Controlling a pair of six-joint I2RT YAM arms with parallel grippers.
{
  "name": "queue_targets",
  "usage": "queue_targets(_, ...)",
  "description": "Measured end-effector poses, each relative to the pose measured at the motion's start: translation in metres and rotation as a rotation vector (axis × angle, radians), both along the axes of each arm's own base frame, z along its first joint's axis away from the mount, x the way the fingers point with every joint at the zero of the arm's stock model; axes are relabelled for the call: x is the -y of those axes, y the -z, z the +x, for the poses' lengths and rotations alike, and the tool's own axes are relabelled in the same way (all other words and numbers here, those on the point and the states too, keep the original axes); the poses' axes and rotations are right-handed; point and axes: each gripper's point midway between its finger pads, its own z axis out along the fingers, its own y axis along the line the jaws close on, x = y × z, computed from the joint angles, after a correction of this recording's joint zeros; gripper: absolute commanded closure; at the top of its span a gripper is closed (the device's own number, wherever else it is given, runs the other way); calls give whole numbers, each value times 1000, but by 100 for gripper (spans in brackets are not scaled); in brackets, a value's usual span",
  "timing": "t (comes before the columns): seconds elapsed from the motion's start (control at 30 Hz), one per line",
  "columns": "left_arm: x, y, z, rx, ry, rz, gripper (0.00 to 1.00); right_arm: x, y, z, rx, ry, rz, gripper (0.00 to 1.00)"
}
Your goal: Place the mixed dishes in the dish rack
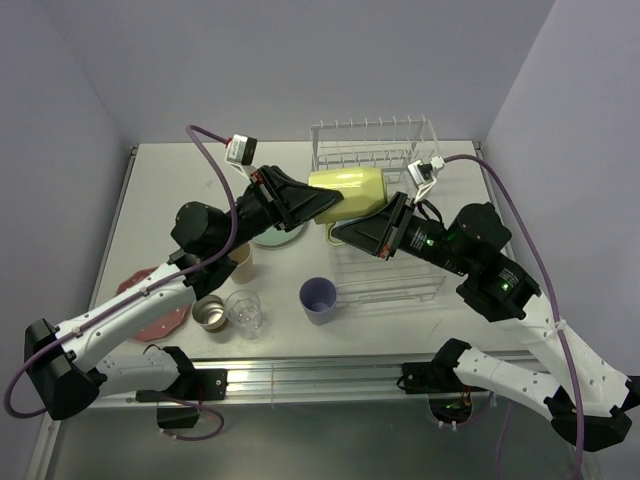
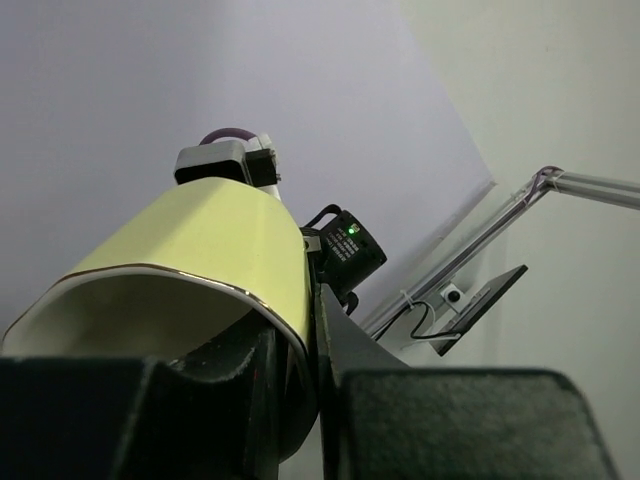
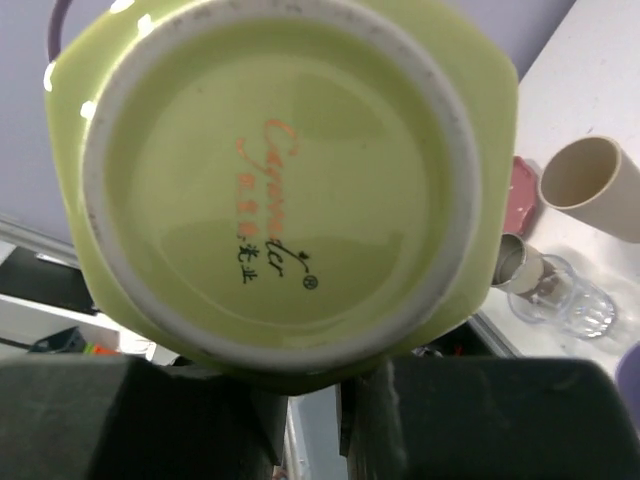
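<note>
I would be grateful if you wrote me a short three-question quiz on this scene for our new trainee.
1. True or false: the yellow cup stands upright.
2. Which part of that cup does the left gripper pinch? A its rim; B its base; C its handle.
3. Which cup stands closest to the dish rack, beside its lower basket?
Key: 1 false; 2 A; 3 the lavender cup.
</note>
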Motion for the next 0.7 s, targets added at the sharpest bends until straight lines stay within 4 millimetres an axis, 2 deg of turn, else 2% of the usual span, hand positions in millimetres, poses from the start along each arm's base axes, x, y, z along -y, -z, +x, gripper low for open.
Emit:
queue_targets(0.07, 1, 3, -1, -8, 4, 14, 46, 2, 1, 0, 10, 10, -11, 100)
queue_targets(0.1, 2, 6, -1, -15, 4, 28, 10, 4, 4, 1, 10, 21, -24, 100)
queue_targets(0.13, 3, 9, -1, -21, -1, 45, 1, 5, 9, 2, 5, 33, -41, 100)
queue_targets(0.23, -1, 20, -3, -70, -21, 108, 1, 12, 28, 8, -17, 82, -111, 100)
queue_targets(0.33, -16, 33, 1, -122, -107, 188, 1, 20, 45, 10, -25, 120, -175, 100)
queue_targets(0.47, -54, 56, 19, -268, -324, 320, 1, 38, 71, 17, -48, 207, -288, 100)
queue_targets(0.57, -89, 72, 34, -395, -508, 424, 2, 55, 102, 28, -86, 295, -426, 100)
queue_targets(0.6, -98, 77, 38, -427, -556, 458, 5, 61, 113, 32, -97, 323, -474, 100)
queue_targets(0.7, -113, 98, 43, -494, -633, 566, 10, 79, 145, 46, -133, 406, -636, 100)
